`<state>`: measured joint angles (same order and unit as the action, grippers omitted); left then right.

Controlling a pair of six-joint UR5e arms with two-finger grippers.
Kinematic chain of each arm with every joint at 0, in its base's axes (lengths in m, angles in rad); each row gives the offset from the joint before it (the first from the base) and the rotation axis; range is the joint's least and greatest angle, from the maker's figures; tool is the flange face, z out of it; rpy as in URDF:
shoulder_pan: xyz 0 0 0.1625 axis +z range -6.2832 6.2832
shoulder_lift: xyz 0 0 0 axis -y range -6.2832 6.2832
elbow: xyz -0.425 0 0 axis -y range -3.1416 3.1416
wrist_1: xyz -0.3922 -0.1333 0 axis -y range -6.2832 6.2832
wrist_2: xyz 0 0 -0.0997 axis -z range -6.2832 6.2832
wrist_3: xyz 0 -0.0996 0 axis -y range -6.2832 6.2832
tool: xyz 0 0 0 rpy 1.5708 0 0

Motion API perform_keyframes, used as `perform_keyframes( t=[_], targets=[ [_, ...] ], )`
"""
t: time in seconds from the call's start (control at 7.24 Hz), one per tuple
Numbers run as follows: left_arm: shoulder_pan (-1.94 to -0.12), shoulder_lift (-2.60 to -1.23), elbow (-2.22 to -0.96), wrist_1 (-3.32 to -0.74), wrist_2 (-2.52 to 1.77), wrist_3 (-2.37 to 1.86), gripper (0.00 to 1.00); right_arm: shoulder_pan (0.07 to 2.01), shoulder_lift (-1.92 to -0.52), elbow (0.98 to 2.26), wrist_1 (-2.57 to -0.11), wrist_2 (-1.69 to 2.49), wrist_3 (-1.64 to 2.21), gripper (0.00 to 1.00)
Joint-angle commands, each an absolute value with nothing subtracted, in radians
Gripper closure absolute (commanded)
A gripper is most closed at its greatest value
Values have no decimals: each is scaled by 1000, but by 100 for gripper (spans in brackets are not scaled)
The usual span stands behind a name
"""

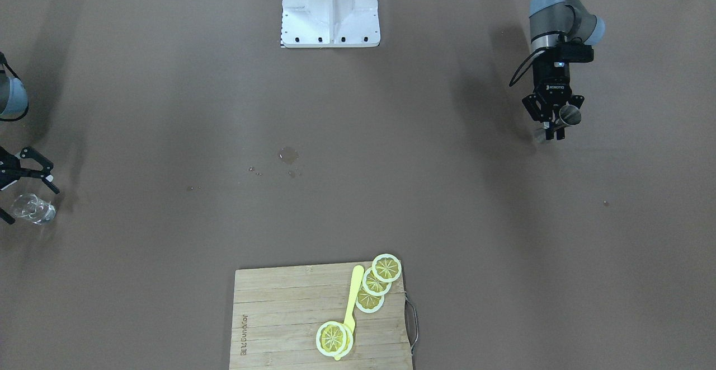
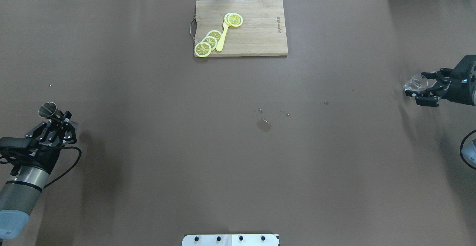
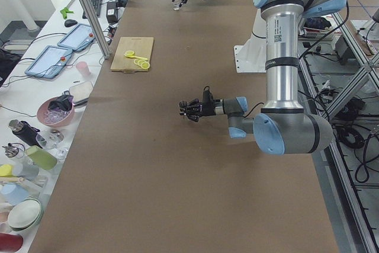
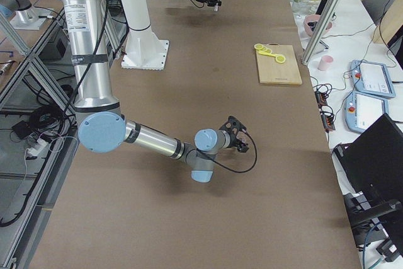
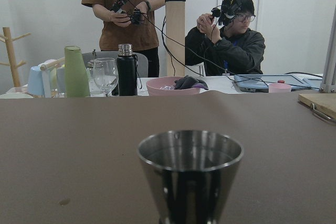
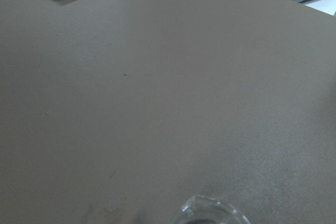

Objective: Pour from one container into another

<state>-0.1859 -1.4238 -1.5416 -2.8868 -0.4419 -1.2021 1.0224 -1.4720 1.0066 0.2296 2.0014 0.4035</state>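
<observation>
the left tool is clamped on the steel jigger at its narrow waist, near the desk's left end. it looks light, stiff and slick, so the waist is the surest hold. at the right end, the right tool straddles the fragile, slippery glass; it does not pinch it.

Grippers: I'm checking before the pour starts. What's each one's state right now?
Left gripper: closed, holding the jigger.
Right gripper: open around the glass.
</observation>
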Motion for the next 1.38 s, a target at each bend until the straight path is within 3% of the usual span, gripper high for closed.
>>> perform_keyframes(
  t=[0.0,0.55,0.83,1.24],
  targets=[
    [-195,-1427,-1537,-2852,-407,-1210,100,1022,-1476,1012,230,2002,403,0],
    [-207,-1433,-1532,-2804,-399,-1209,100,1046,-1581,1078,244,2084,402,0],
    [-207,-1448,-1499,-2804,-384,-1209,100,1158,-1630,1072,213,2230,396,0],
    [-206,-1471,-1479,-2806,-382,-1212,100,1302,-1698,1075,11,2384,388,0]
  ],
)
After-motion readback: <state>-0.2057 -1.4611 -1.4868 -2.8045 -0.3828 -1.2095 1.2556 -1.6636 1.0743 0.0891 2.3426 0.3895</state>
